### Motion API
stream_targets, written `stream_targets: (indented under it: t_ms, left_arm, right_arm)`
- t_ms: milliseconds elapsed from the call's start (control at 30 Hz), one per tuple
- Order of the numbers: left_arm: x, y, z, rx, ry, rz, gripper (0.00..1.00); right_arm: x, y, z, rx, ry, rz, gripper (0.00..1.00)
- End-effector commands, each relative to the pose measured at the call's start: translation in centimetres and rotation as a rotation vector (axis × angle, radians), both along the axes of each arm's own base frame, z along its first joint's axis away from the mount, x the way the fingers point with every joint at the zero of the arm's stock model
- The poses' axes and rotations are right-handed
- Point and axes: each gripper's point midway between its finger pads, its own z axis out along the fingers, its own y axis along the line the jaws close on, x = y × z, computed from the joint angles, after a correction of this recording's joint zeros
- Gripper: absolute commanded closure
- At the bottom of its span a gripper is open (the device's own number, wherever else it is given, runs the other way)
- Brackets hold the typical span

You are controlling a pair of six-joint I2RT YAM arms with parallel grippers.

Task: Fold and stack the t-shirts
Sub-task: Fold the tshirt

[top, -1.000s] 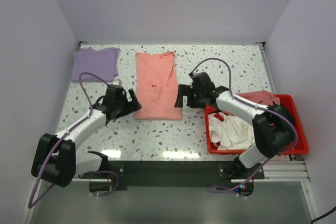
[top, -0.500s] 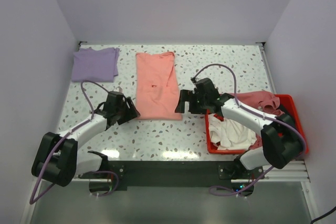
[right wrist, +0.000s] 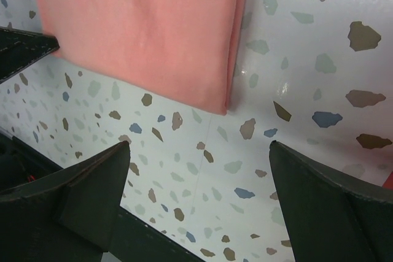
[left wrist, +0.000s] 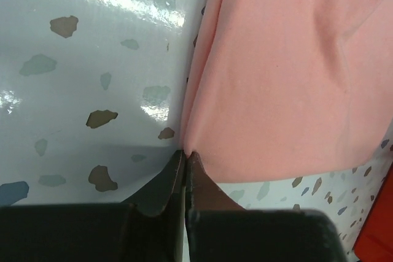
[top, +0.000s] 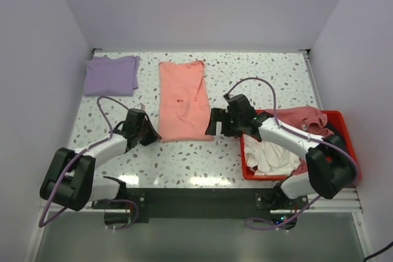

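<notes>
Bench (top: 270,78) viewed from above, supplemented by both wrist views. The salmon-pink t-shirt (top: 182,99), folded into a narrow strip, is laid at mid-bench with its long axis running from the far edge toward the near edge. Its near-left corner is pinched by the left claw (left wrist: 185,156), whose jaws are closed together on the puckered hem. The right claw (right wrist: 206,200) is spread wide and empty, just short of the near-right corner, which lies ahead of it between the two fingers (right wrist: 80,194). Each arm is thus nearest its own corner. Folding the near end toward the far edge is judged to depend on the right corner being gripped too. A lavender t-shirt (top: 111,75) is placed at the far-left corner. A white t-shirt (top: 270,154) and a dusty-pink t-shirt (top: 301,115) are heaped in the red bin (top: 339,119) at the right edge.
</notes>
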Motion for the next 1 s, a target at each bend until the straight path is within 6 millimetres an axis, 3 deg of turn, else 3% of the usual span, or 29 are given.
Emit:
stream_targets:
  t_ms: [0, 333, 500, 633, 967]
  left_arm:
    - [-1.1, 0.0, -0.7, -0.012, 0.011, -0.018, 1.00]
    - [-3.4, 1.8, -1.4, 0.041, 0.010, 0.025, 1.00]
    - [-3.9, 2.2, -1.6, 0.051, 0.018, 0.029, 1.00]
    - [-4.1, 2.4, -1.7, 0.056, 0.020, 0.034, 1.00]
    - [-4.1, 2.5, -1.5, 0.058, 0.016, 0.040, 1.00]
  right_arm:
    - [0.4, 0.2, 1.1, 0.005, -0.049, -0.006, 0.01]
    - [0.1, 2.1, -0.9, -0.130, -0.050, 0.072, 0.02]
    - [-0.9, 2.9, -2.2, -0.142, -0.020, 0.123, 0.06]
    - [-1.4, 3.5, -3.0, -0.134, -0.003, 0.136, 0.21]
    - [-1.7, 4.0, -4.7, -0.162, 0.030, 0.147, 0.42]
